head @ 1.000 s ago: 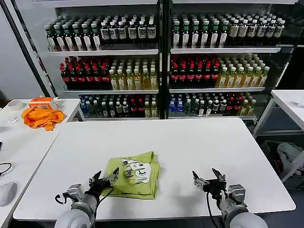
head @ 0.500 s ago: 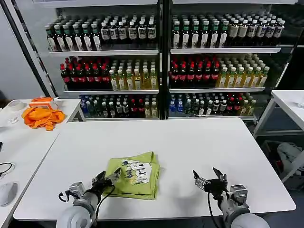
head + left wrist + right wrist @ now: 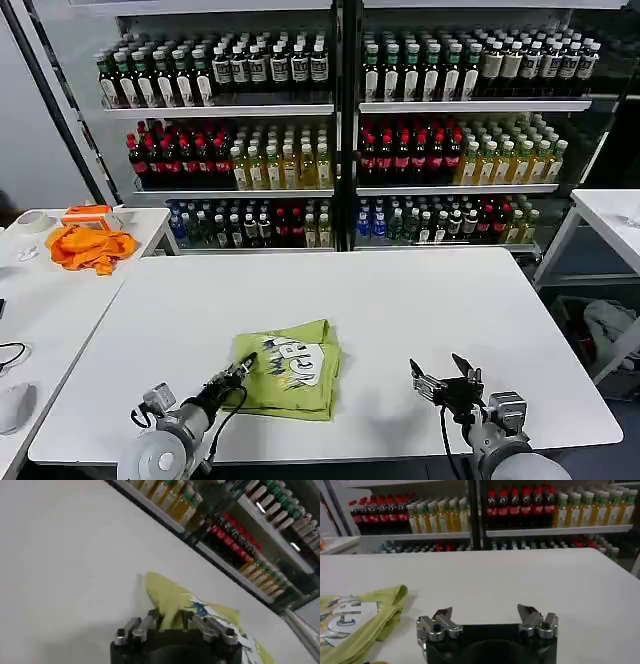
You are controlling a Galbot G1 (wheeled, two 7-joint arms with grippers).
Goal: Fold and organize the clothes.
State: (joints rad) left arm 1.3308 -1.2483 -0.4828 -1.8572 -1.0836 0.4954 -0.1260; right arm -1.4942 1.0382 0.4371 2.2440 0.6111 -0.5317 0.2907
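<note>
- since a second before, my left gripper (image 3: 243, 362) had closed its fingers and pinched the left side of the t-shirt (image 3: 290, 366), and the shirt had slid a little toward my right across the table.
- the big white table (image 3: 400, 300) held the work, with the folded shirt lying on its near half, left of centre, printed side up.
- behind the table stood a drinks cooler (image 3: 340, 130) with rows of bottles on its shelves.
- on a side table (image 3: 40, 300) to my left lay a bright orange cloth (image 3: 88, 247), well apart from the shirt.
- the shirt was a lime-green folded rectangle with a white cartoon print on top; in the left wrist view its left side rose into my clenched left fingers.
- my right gripper (image 3: 444, 375) hovered low over bare table near the front edge, well to the right of the shirt, its fingers (image 3: 442, 617) spread apart and gripping nothing.
- in the right wrist view the shirt's edge (image 3: 380, 617) lay off to one side, not touching that gripper.
</note>
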